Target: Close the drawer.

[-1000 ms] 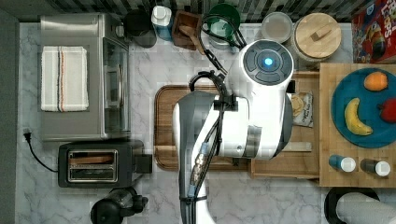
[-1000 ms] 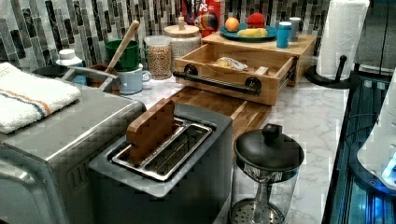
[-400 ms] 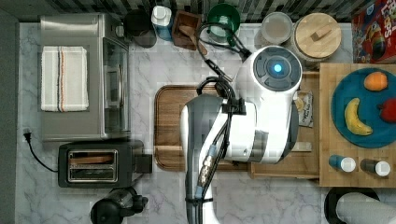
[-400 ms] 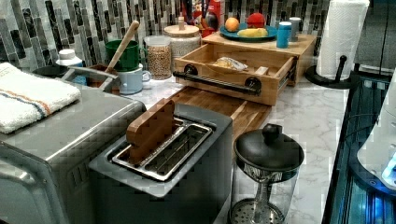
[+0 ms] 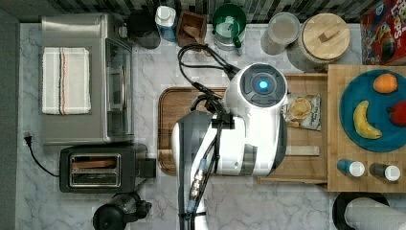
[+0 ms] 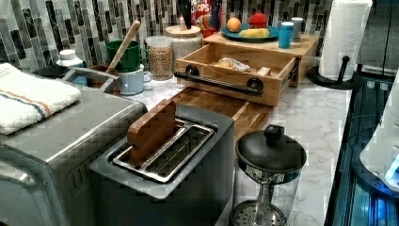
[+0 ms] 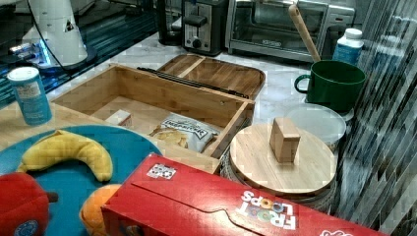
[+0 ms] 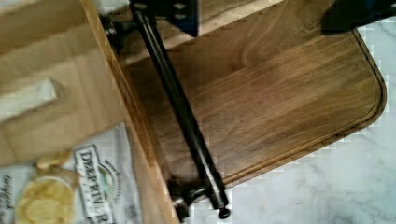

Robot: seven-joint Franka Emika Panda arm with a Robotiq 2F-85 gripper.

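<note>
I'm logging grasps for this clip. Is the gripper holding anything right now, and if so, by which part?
No, the gripper is open and holds nothing. The wrist view shows a dark gripper part at the drawer's black bar handle, near one end, but it does not clamp the bar.

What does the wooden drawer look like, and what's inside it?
The drawer is a shallow light-wood box with thin walls and a flat pale bottom. It stands pulled open from under the wooden block that carries the blue plate. A long black bar handle runs across its front on two round mounts. Inside lie a chip bag and a small pale block. Its front hangs over the darker wooden tray.
</note>
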